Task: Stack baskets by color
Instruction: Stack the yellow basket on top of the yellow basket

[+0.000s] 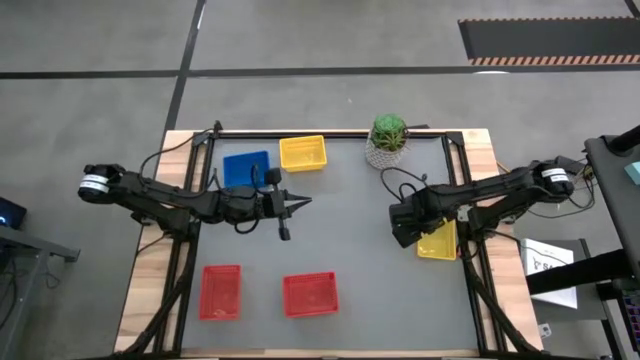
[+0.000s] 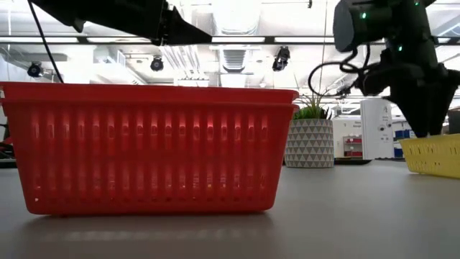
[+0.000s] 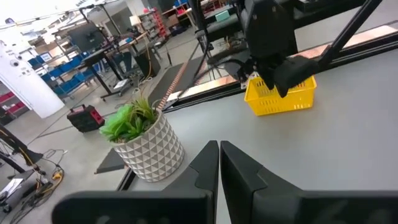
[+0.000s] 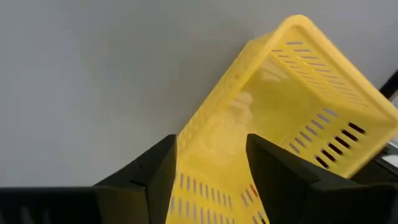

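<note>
Red basket (image 2: 151, 147) fills the low view's left and centre, nearest the lens, standing flat on the grey table (image 2: 345, 216); the double rim suggests more than one nested, not certain. From overhead, left to right: left arm reaches in from mid-left, left gripper (image 1: 300, 203) at centre-left with fingers (image 3: 214, 174) pressed together, holding nothing, hovering over bare table. Lower left: a red basket (image 1: 221, 292), a second red one (image 1: 310, 294) just right of it, apart. Upper centre-left: blue basket (image 1: 246, 168), with a yellow basket (image 1: 302, 153) just beside it on the right, at the table's far edge. Potted plant (image 1: 388, 139) upper centre-right, upright in a white patterned pot. Right gripper (image 1: 408, 228) at centre-right, over the far left part of another yellow basket (image 1: 438, 241) close to the table's right edge. Right wrist view: fingers (image 4: 155, 171) spread wide, one on either side of that basket's end wall (image 4: 214, 149); cannot tell whether they touch it, no squeeze visible. Basket appears to rest on the table in the low view, far right (image 2: 433, 154). Left wrist view shows plant (image 3: 140, 140) at left and the right arm above the yellow basket (image 3: 280, 99) at upper right.
</note>
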Robot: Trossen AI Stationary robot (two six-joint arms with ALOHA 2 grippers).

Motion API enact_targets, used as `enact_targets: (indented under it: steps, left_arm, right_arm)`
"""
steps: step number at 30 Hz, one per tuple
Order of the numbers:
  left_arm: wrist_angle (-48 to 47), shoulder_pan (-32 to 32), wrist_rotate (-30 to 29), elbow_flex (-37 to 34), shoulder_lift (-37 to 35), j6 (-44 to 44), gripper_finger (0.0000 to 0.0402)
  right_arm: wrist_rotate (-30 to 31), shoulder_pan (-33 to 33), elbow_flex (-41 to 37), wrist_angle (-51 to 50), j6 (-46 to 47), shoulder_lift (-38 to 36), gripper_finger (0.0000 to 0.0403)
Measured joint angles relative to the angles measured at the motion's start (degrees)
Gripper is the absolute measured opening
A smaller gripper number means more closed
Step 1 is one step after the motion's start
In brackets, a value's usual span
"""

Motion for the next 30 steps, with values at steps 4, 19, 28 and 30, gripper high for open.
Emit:
enact_targets:
  steps: [4, 19, 28, 30]
  left_arm:
    - [0.0, 0.0, 0.0, -0.1, 0.0, 0.0, 0.0000]
    - [0.0, 0.0, 0.0, -0.7, 0.0, -0.1, 0.0000]
    - [0.1, 0.0, 0.0, -0.9, -0.5, 0.0, 0.0000]
    - [0.1, 0.0, 0.0, -0.9, -0.5, 0.0, 0.0000]
  right_arm:
    - [0.0, 0.0, -0.5, 2.3, -0.2, 2.6, 0.0172]
    - [-0.2, 0.0, 4.7, 2.8, -5.9, 7.7, 0.0014]
    - [1.2, 0.1, 16.3, -0.1, -18.6, 12.2, 0.0012]
    - [2.3, 0.2, 20.4, -3.3, -21.5, 14.8, 0.0012]
